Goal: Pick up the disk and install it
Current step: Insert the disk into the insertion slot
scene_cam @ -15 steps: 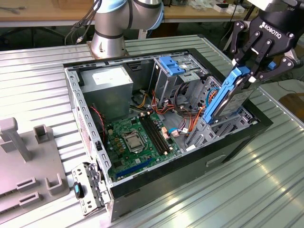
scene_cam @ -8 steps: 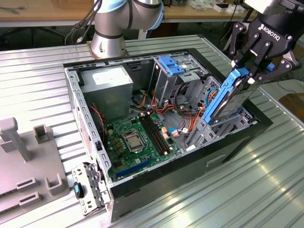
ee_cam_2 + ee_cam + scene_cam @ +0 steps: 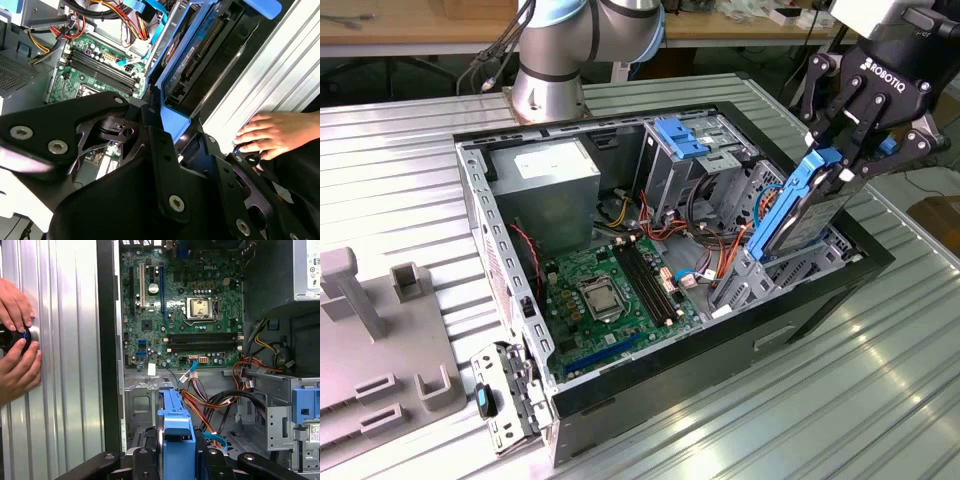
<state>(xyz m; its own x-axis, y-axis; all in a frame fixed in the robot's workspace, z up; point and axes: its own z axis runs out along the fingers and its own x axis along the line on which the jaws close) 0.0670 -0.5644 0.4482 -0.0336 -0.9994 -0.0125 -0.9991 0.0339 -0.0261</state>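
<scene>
The disk [image 3: 798, 218], a dark drive in a bright blue carrier, stands on end and tilted at the front end of the open computer case [image 3: 620, 385], on the exterior view's right. Its lower end sits among the grey bay metal there. My gripper [image 3: 840, 165] is shut on the disk's upper blue end. In both wrist views the black fingers clamp the blue carrier, and the disk [image 3: 195, 55] runs away from the gripper [image 3: 175, 125] toward the case. In the first wrist view the disk [image 3: 175, 422] rises between the fingers of the gripper [image 3: 177, 460].
A fixed blue bracket [image 3: 682, 135] tops the grey drive cage deeper in the case. Orange and red cables [image 3: 210, 400] lie beside the bay, with the motherboard [image 3: 610, 290] and power supply [image 3: 545, 190] beyond. A person's hands [image 3: 15, 340] rest on the ribbed table beside the case. Grey fixtures [image 3: 370, 330] stand at the exterior view's left.
</scene>
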